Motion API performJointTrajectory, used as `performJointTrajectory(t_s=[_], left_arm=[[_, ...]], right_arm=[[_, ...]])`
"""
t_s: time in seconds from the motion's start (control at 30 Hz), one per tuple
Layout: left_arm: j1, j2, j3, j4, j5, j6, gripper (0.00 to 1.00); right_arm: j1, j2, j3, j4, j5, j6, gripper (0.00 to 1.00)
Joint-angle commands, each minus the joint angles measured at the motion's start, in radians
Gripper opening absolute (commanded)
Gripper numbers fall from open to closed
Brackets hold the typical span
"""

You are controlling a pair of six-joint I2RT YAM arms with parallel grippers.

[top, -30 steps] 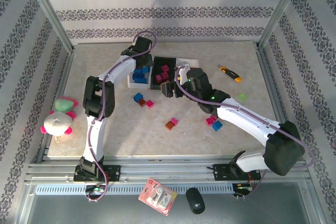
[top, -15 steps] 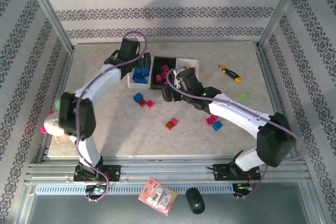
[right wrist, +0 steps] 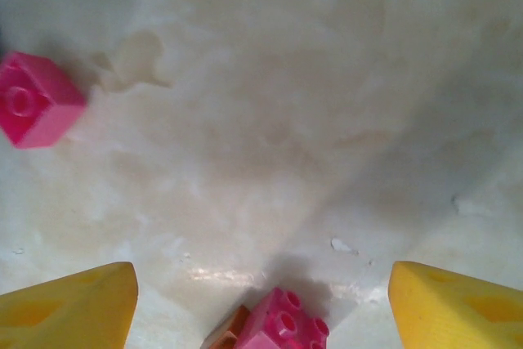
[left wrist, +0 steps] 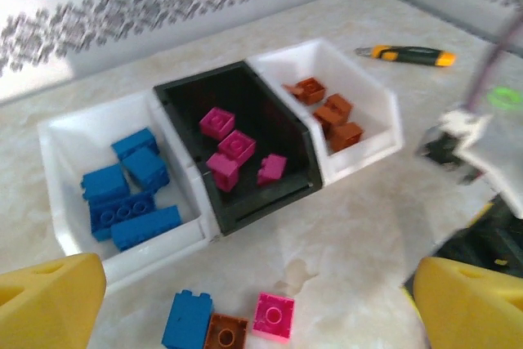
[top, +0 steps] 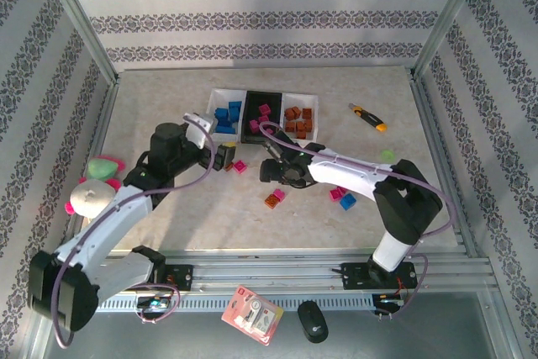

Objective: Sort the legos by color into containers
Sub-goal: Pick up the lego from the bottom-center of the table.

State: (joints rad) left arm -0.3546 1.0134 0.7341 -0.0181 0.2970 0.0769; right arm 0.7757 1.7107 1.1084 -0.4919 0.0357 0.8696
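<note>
Both arms have pulled nearward off the containers (left wrist: 65,149); left hand (top: 224,157) and right hand (top: 271,171), each spread, hang over loose legos (top: 275,197) on the tabletop (top: 151,107), apparently lining up next picks.

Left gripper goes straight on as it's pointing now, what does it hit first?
Probably the containers around the black tray, passing above the blue lego, orange-brown lego and pink lego lying just ahead of the left gripper, jaws open. Depth unclear; it might touch table first.

Pink-and-green plush toy (top: 94,187) sits at the worktop's (top: 168,98) left edge; yellow-and-black utility knife (top: 368,117) lies near the far right corner; red-and-white packet (top: 251,314) and a black oval object (top: 312,321) lie beyond the near edge.
</note>
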Motion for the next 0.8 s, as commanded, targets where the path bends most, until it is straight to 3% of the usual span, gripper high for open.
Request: performJointTrajectory(t_s=[0.0, 0.17, 0.3, 0.4, 0.6, 0.77], left_arm=[[-0.011, -0.063, -0.050, 0.014, 0.099, 0.100, 0.96], [-0.011, -0.086, -0.101, 0.022, 0.124, 0.098, 0.96], [-0.011, -0.085, -0.125, 0.052, 0.140, 0.086, 0.95], [-0.011, -0.086, -0.136, 0.075, 0.148, 0.074, 0.95], [-0.011, -0.087, -0.147, 0.088, 0.151, 0.068, 0.94], [-0.011, -0.103, -0.149, 0.077, 0.158, 0.069, 0.94]], right_arm=[[0.014, 0.043, 0.000, -0.060, -0.105, 0.193, 0.77], [0.017, 0.090, 0.010, -0.112, -0.129, 0.298, 0.67], [0.026, 0.102, 0.017, -0.141, -0.139, 0.367, 0.65], [0.028, 0.108, 0.025, -0.169, -0.126, 0.397, 0.56], [0.028, 0.095, 0.027, -0.176, -0.100, 0.416, 0.41], [0.028, 0.062, 0.042, -0.193, -0.045, 0.401, 0.34]])
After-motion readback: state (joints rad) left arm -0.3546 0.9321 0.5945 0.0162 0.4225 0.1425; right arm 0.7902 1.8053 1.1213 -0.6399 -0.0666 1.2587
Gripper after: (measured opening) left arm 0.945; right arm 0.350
